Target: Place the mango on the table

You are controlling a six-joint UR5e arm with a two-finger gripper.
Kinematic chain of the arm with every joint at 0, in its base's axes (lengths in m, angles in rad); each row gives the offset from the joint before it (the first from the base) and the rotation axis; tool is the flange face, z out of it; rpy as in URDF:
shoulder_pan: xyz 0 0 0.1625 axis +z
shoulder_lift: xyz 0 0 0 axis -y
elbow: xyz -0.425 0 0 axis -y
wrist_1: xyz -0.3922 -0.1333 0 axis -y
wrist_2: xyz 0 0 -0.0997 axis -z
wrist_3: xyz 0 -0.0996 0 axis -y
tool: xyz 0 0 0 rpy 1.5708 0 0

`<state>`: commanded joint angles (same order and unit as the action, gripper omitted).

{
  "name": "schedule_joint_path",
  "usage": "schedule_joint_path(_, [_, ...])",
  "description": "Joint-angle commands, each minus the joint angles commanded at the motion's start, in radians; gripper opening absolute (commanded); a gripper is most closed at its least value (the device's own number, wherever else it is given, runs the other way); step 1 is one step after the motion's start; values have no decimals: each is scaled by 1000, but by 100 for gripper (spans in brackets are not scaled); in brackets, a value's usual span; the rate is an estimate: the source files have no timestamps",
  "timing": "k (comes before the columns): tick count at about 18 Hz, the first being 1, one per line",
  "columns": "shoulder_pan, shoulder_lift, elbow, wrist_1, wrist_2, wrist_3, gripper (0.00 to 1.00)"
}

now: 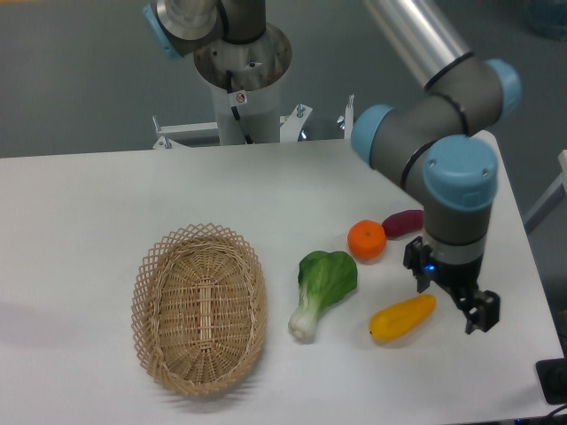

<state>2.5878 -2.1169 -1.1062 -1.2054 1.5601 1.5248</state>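
Observation:
The mango (400,320), yellow with an orange tinge, lies on the white table (97,204) at the front right. My gripper (453,299) hangs just right of the mango's right end, with its jaws apart and nothing held between them. One dark finger (483,313) stands clear to the right of the fruit, and the other is close to the mango's tip in the picture. I cannot tell whether that finger touches the mango.
An oval wicker basket (199,306) with nothing in it sits at the front left. A green bok choy (324,282) lies left of the mango. A round orange (366,240) and a purple sweet potato (403,222) lie behind it. The robot base (241,84) stands at the back.

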Motion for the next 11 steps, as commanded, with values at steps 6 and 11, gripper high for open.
schedule_joint_path(6, [63, 57, 20, -114, -63, 17, 99])
schedule_joint_path(11, [132, 92, 17, -201, -90, 109, 99])
